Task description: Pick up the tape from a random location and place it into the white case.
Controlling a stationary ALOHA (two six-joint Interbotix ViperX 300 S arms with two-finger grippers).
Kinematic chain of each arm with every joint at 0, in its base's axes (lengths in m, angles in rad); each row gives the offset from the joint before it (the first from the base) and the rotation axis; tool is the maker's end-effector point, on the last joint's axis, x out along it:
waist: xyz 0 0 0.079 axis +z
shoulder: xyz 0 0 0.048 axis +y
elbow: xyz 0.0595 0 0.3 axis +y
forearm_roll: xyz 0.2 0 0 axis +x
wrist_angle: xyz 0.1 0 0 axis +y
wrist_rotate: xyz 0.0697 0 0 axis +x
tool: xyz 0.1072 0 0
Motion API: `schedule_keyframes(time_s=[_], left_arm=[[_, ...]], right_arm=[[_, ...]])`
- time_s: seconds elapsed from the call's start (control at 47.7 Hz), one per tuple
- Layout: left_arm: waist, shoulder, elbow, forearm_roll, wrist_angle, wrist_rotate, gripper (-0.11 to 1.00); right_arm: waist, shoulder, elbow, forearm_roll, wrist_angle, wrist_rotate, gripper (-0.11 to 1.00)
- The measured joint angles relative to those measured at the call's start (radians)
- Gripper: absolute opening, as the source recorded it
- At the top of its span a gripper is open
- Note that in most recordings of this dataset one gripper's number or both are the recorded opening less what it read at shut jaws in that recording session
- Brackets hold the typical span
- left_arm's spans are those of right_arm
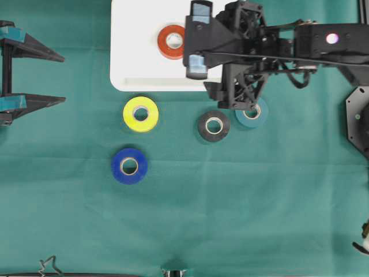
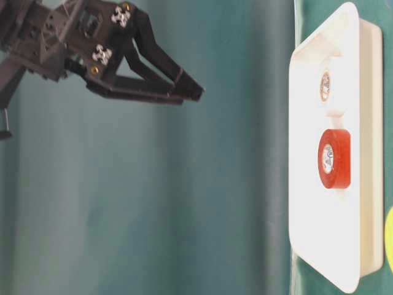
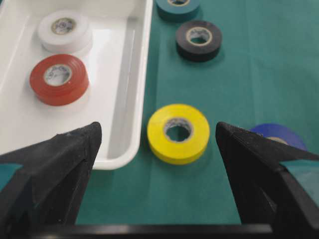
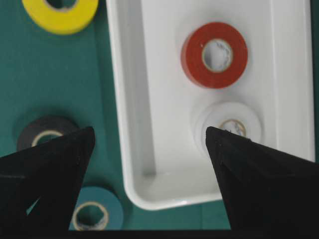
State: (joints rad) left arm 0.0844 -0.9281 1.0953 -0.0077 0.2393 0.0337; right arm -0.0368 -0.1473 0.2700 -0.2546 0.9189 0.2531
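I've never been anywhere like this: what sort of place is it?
Probably a robotics lab test bench: two black robot grippers over a green cloth-covered table, with coloured tape rolls, such as the yellow tape roll, beside a white plastic tray.

A teal-green fabric cloth [image 1: 259, 219] covered the whole work surface, lying flat with faint creases running across its lower half in the overhead view. At its bottom edge on the left sat a thin bent metal wire [image 1: 49, 266], zigzag in outline. A small dark fixture [image 1: 173, 272] broke the same edge near the middle. A small white object [image 1: 363, 245], cut off by the frame, lay at the far right edge.
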Motion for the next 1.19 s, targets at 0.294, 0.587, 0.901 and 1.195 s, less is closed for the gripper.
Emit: schedule_keyframes(time_s=[0.294,0.587,0.901,1.195], left_arm=[[0.000,0.000,0.000,0.000,0.000,0.000,0.94],[0.000,-0.002,0.000,0.000,0.000,0.000,0.94],[0.000,-0.002,0.000,0.002,0.000,0.000,0.94],[0.000,-0.005,0.014,0.002,0.000,0.000,0.94]], right_arm=[[0.000,-0.144,0.123,0.000,-0.067,0.002,0.89],[0.000,-0.359,0.288,0.000,-0.201,0.005,0.89],[0.000,-0.569,0.525,0.005,-0.362,0.044,0.89],[-0.011,-0.699,0.772,0.005,-0.531,0.121,0.89]])
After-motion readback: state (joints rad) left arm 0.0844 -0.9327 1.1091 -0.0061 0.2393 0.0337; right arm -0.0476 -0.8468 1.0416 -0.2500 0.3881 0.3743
